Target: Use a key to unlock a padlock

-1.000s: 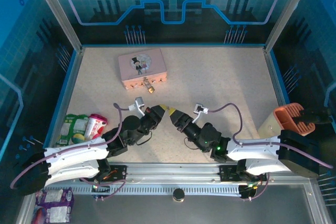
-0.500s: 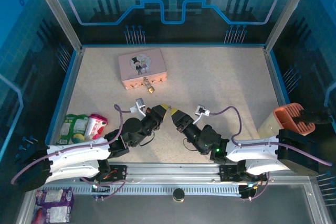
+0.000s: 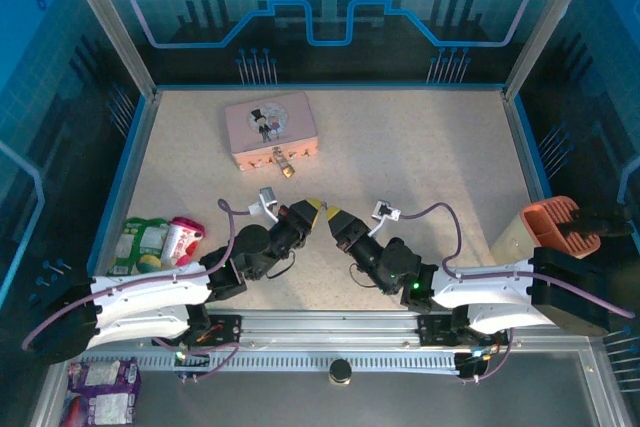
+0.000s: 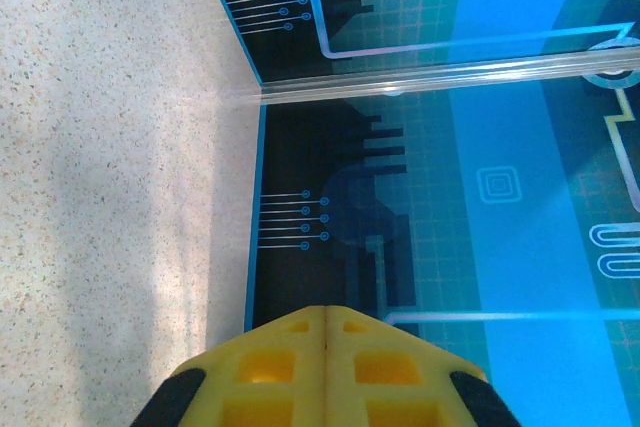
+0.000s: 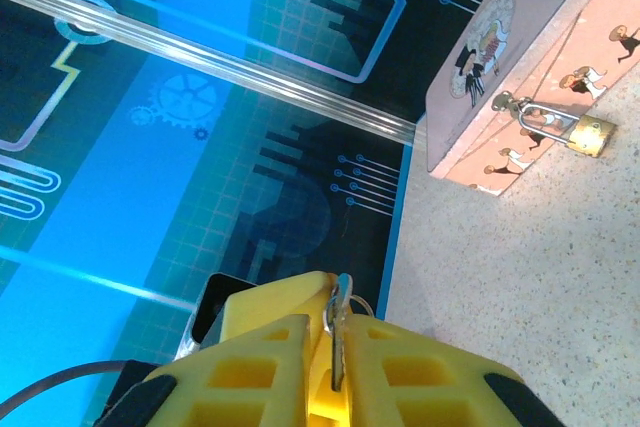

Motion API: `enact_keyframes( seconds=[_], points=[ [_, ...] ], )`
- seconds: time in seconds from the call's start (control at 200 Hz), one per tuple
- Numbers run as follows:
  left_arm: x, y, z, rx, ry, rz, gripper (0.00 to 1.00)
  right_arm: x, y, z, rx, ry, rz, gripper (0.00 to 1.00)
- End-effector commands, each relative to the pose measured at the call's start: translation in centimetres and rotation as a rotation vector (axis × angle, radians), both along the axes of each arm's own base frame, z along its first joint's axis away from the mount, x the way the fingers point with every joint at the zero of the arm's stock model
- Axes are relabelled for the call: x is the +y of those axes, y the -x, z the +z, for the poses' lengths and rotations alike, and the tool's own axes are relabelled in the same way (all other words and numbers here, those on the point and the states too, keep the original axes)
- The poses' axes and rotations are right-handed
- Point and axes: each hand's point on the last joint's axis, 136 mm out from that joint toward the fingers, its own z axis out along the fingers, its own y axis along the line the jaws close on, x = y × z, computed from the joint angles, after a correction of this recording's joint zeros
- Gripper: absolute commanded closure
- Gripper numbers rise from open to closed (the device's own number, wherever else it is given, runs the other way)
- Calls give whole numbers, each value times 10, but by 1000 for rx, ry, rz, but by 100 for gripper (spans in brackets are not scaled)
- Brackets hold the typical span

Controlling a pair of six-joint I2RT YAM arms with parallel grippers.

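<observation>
Thin silver key (image 5: 340, 335) upright between the closing, blocky yellow pads of the right gripper (image 3: 334, 218).
The left gripper (image 3: 309, 209) is pressed closed on the key, tip near the right's. The small brass padlock (image 5: 578, 133), with a silver U-shackle, is hung on the pink tin (image 3: 270, 128) latch at 11 o'clock. Bare speckled table (image 3: 430, 147) is left open toward 1–3 o'clock.
</observation>
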Motion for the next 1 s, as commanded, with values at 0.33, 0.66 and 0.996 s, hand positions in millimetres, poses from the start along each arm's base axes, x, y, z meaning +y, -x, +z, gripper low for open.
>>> enact_keyframes(
  seconds=[0.33, 0.66, 0.996],
  points=[
    [-2, -1, 10, -33, 18, 12, 100, 3, -8, 9, 37, -52, 8, 88],
    [6, 1, 12, -126, -121, -1, 76, -7, -18, -1, 78, 74, 72, 100],
    [33, 37, 23, -560, -954, -345, 24, -44, -14, 11, -47, 651, 403, 100]
  ],
)
